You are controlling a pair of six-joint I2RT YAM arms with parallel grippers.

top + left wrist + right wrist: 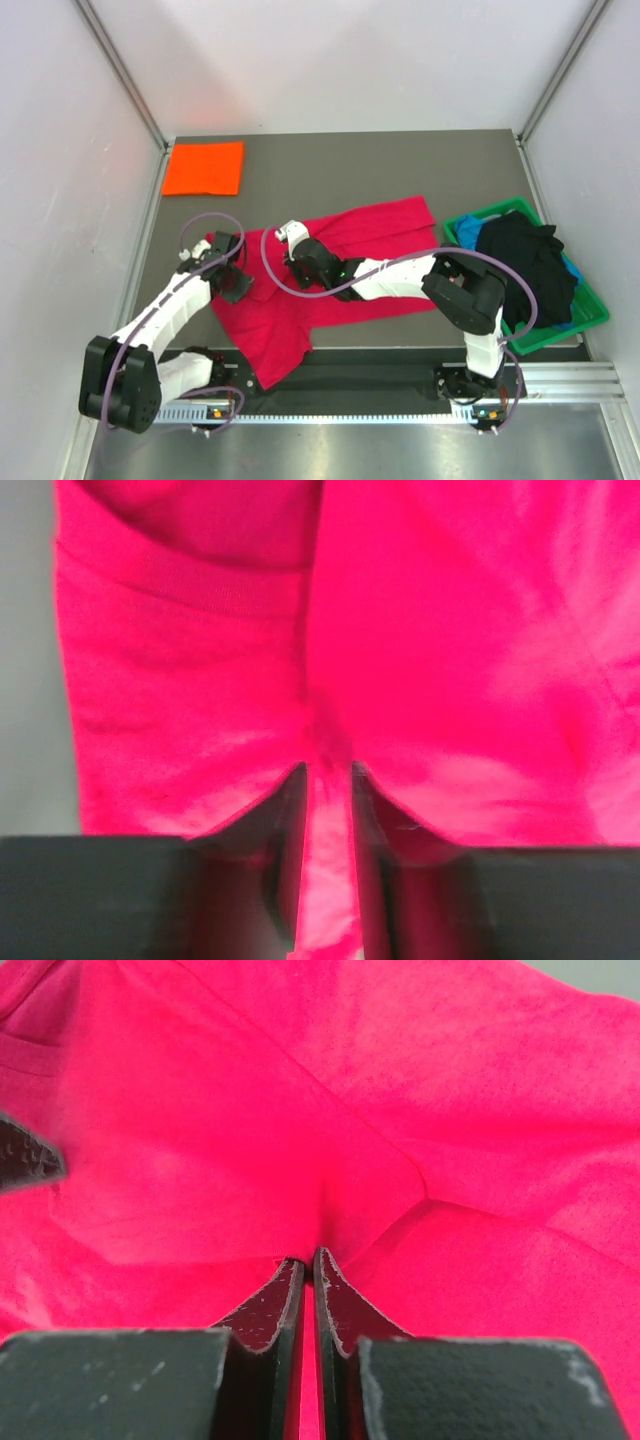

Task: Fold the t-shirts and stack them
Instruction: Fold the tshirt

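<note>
A crimson-red t-shirt (375,232) lies spread and rumpled across the middle of the table. My left gripper (236,287) is down on its left part. In the left wrist view its jaws (328,772) stand a little apart, with a ridge of red cloth (330,880) between them. Just to its right, my right gripper (300,268) is shut on a pinch of the same shirt (330,1160), and only a thin red line shows between its fingertips (310,1258). An orange t-shirt (204,168) lies folded flat at the back left corner.
A green bin (590,312) stands at the right edge, holding a heap of black cloth (525,265) with some blue cloth (467,232) beside it. White walls close in the table on the left, right and back. The arms' bases sit on the rail at the near edge.
</note>
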